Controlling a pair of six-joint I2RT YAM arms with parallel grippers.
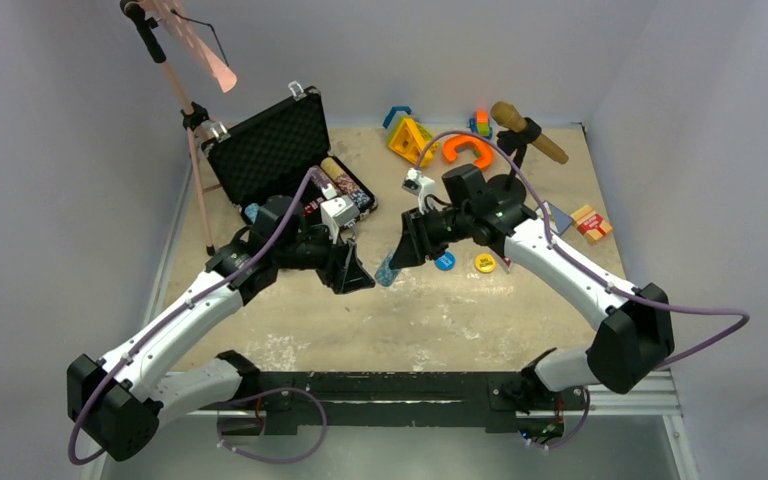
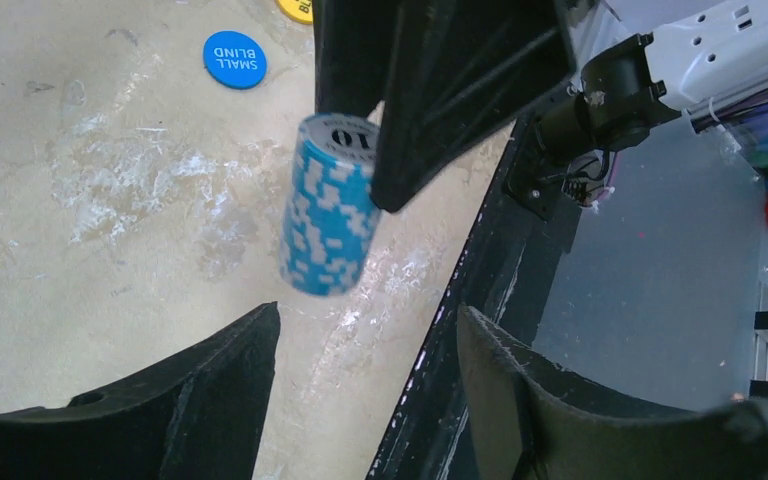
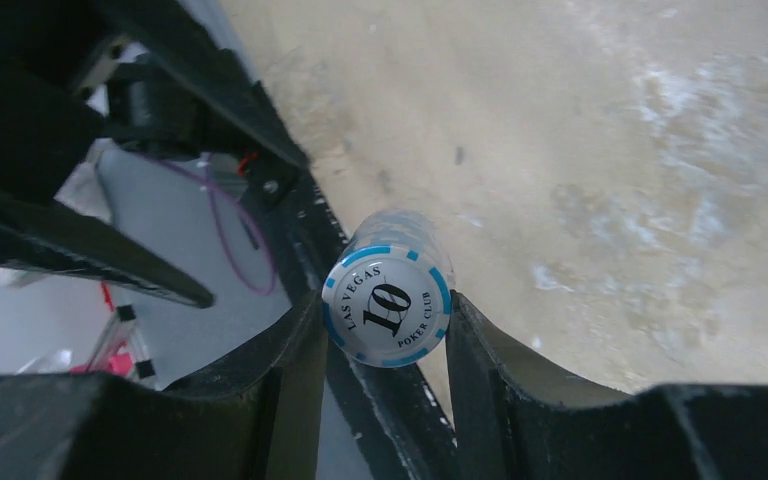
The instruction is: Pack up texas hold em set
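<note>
Partway, I judge: the open briefcase (image 1: 270, 150) at eleven o'clock holds some chips, the right gripper (image 3: 385, 312) has its jaws clamped on a blue chip stack (image 2: 328, 205) over the middle of the bench (image 1: 440, 320), the left gripper (image 2: 365, 318) has its jaws spread and empty, and the small-blind disc (image 2: 234, 59) lies unpacked at three o'clock of the stack.

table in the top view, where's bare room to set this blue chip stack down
Bare: the patch of table between left arm, right arm and the black base rail. Crowded: the far edge with open case, toy shapes, microphone; also around the blue disc and yellow disc.
</note>
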